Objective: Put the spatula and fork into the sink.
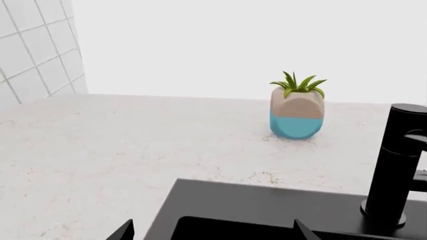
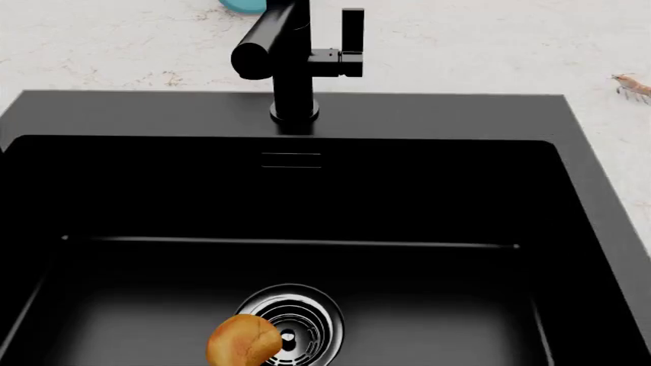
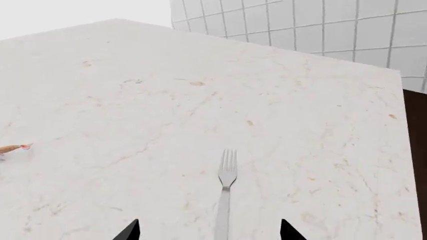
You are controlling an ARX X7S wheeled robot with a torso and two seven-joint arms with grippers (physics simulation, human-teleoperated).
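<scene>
The silver fork (image 3: 226,192) lies flat on the pale marble counter (image 3: 133,100), tines pointing away from my right gripper (image 3: 210,233). That gripper is open, one dark fingertip (image 3: 130,231) on each side of the fork's handle, apart from it. The black sink (image 2: 142,114) fills the head view, with a chrome drain (image 2: 295,324) and a black faucet (image 2: 290,57). My left gripper (image 1: 213,234) is open and holds nothing. It hovers short of the sink's back left corner (image 1: 220,197), away from the faucet (image 1: 397,165). The spatula is out of view. Neither gripper shows in the head view.
A round orange-brown object (image 2: 242,341) rests in the basin beside the drain. A small plant in a beige-and-blue pot (image 1: 297,112) stands on the counter behind the sink. A small shrimp-like item (image 2: 633,85) (image 3: 12,148) lies on the counter right of the sink. White tiled walls (image 3: 300,25) border the counter.
</scene>
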